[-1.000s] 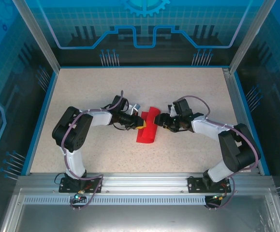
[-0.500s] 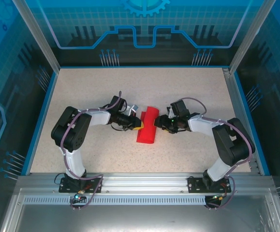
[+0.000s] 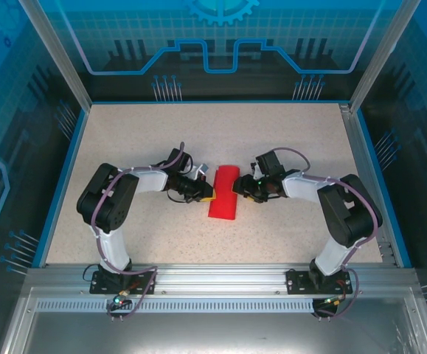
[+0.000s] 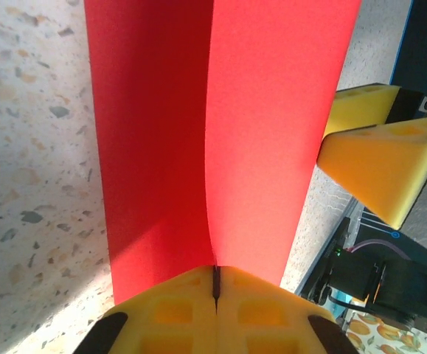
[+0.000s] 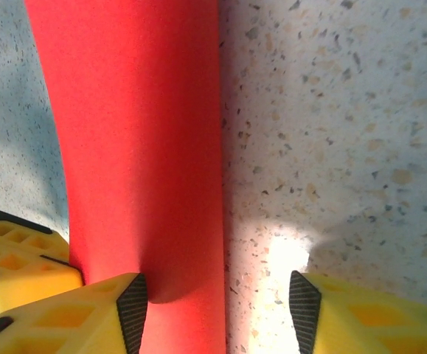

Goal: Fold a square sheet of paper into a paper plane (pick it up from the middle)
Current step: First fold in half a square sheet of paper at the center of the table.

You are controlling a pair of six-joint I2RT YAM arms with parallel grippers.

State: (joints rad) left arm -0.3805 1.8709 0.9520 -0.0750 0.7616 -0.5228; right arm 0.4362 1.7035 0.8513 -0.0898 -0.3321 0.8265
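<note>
Two arms are reaching in toward the middle of the speckled table (image 3: pixel 294 140), one on each side of the square sheet of paper (image 3: pixel 223 198), which is lying there as a bright red folded strip with its long side running away from the bases. The left gripper (image 3: pixel 207 193) is lying low at the strip's left edge. In the left wrist view this left gripper (image 4: pixel 214 279) is pinching the sheet (image 4: pixel 220 133), its yellow pads (image 4: pixel 176 313) pressed together with the red paper running into the seam between them. From that pinch a crease is running up the paper, splitting it into a shadowed left half and a brighter right half. The right gripper (image 3: pixel 237 190) is sitting just beside the strip's right edge, and from the left wrist its yellow fingers (image 4: pixel 379 158) are showing at the paper's far side. In the right wrist view the right gripper (image 5: pixel 217 313) is standing with its jaws well apart and gripping nothing. One of its fingers (image 5: pixel 73 321) is touching the rounded red fold (image 5: pixel 139 147), and the other is hanging over bare table, clear of the paper. Another yellow block (image 5: pixel 14 254) is showing at the left edge of that view; it is probably the left gripper's, though the angle is making that hard to confirm.
</note>
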